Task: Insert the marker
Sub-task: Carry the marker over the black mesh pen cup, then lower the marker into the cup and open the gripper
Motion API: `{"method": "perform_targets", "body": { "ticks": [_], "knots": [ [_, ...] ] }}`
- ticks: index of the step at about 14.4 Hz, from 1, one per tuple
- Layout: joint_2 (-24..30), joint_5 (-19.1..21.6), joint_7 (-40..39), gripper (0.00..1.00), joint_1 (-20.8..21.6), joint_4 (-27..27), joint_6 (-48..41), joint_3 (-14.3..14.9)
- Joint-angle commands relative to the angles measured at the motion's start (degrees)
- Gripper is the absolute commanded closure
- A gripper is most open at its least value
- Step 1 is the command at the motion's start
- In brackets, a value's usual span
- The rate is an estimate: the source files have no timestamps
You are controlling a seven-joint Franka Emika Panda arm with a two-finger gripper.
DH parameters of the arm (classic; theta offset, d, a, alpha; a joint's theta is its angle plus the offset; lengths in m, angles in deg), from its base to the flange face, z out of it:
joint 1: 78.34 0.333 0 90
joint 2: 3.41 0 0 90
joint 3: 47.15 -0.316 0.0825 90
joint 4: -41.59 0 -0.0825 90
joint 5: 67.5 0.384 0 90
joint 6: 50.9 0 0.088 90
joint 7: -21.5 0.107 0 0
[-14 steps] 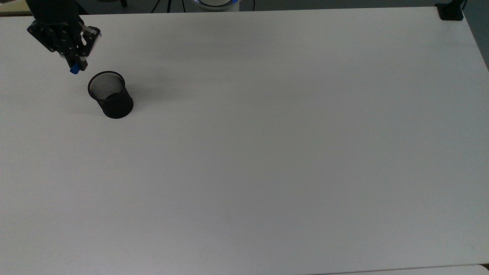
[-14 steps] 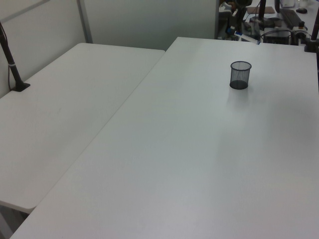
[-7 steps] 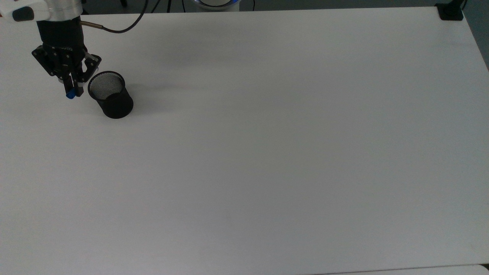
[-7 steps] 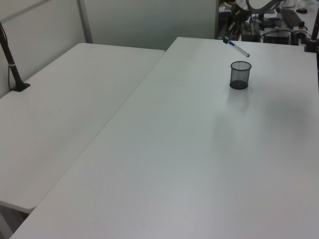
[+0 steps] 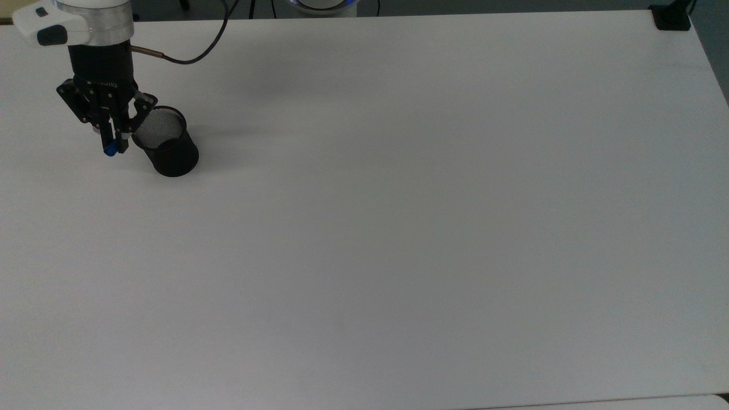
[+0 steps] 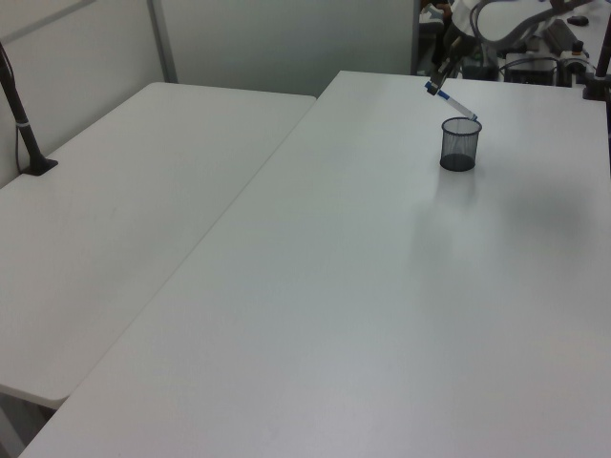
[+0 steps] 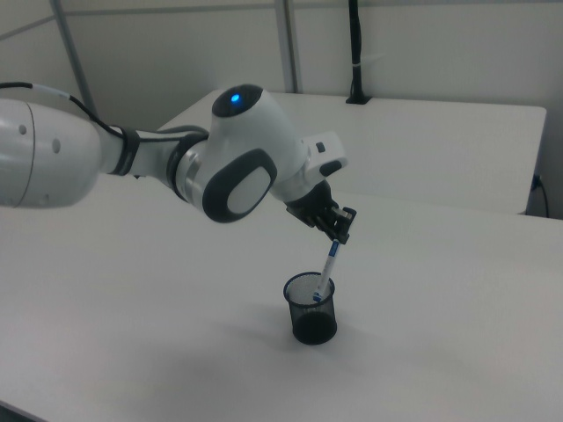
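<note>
Right view: the gripper (image 7: 336, 230) pinches the marker (image 7: 327, 268) by its upper end, jaws pressed on the barrel. The marker hangs tilted, its lower tip just inside the rim of the black mesh cup (image 7: 311, 309) standing on the white table (image 7: 457, 334).

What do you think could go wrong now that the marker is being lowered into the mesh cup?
The marker hangs tilted in the gripper, its lower end at the cup's rim. It could catch that rim and tip the cup. Released this slanted, it might lean hard on one side and topple the cup on the table.
</note>
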Motion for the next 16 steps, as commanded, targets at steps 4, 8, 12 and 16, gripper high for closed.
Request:
{"method": "perform_targets", "body": {
  "ticks": [4, 8, 12, 16],
  "knots": [
    [1.5, -0.2, 0.2, 0.99, 0.1, 8.2, 11.4, 0.1],
    [2.5, 0.3, 0.3, 0.99, -0.1, 9.0, 11.5, 0.1],
    [3.8, 0.6, 0.7, 0.99, -0.4, 11.2, 14.8, 0.1],
    [4.7, 0.6, 0.7, 0.99, -0.4, 13.6, 17.0, 0.1]
  ]
}}
